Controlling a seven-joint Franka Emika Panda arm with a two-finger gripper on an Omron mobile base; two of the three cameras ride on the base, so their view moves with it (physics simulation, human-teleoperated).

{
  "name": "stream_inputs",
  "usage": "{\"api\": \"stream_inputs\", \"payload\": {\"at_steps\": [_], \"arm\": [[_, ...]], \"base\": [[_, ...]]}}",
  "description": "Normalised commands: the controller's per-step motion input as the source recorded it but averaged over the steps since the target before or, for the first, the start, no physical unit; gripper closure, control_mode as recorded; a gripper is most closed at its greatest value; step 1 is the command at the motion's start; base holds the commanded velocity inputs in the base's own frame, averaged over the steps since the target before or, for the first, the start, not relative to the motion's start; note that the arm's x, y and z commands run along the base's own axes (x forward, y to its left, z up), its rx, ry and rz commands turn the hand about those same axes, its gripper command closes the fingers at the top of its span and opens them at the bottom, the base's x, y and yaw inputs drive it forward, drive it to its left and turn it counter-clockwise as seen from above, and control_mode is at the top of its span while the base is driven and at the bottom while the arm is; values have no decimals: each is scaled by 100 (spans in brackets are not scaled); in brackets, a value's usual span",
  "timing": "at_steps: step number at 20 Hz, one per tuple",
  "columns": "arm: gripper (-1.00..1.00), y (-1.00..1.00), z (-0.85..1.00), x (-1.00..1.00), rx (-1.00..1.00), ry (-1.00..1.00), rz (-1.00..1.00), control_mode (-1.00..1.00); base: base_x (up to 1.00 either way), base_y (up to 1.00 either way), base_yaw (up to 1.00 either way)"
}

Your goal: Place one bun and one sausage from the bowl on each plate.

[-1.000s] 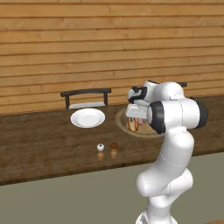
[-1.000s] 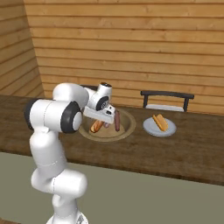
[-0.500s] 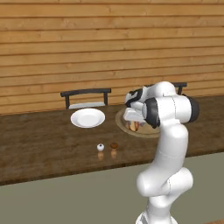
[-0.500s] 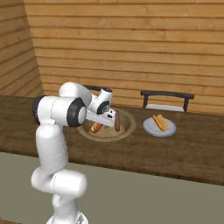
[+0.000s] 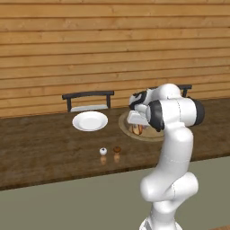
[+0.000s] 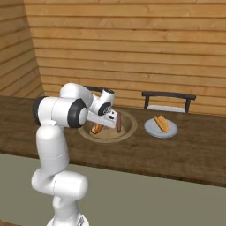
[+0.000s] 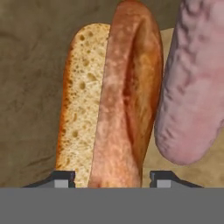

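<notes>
Bowl (image 6: 128,130) sat on counter (image 5: 40,143) between two plates (image 5: 90,121); bun (image 7: 109,105) and sausage (image 7: 192,83) lay side by side in bowl; shakers (image 5: 110,150) stood before it.

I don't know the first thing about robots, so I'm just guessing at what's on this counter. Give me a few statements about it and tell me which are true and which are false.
1. The gripper is down in the tan bowl, with its fingertips on either side of a bun. True.
2. Both white plates are bare. False: the plate on the right carries a bun, while the plate on the left is bare.
3. A sausage lies in the bowl beside the gripper. True.
4. The counter is white marble. False: the counter is dark brown wood.
5. Two small items, one white and one brown, stand on the counter in front of the left plate. True.
</notes>
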Motion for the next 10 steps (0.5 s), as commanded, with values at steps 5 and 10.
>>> {"api": "stream_inputs", "payload": {"at_steps": [5, 10], "arm": [[100, 9, 17, -13, -1, 0, 0, -100], [100, 3, 64, -25, -1, -3, 0, -100]], "base": [[0, 0, 0], [0, 0, 0]]}}
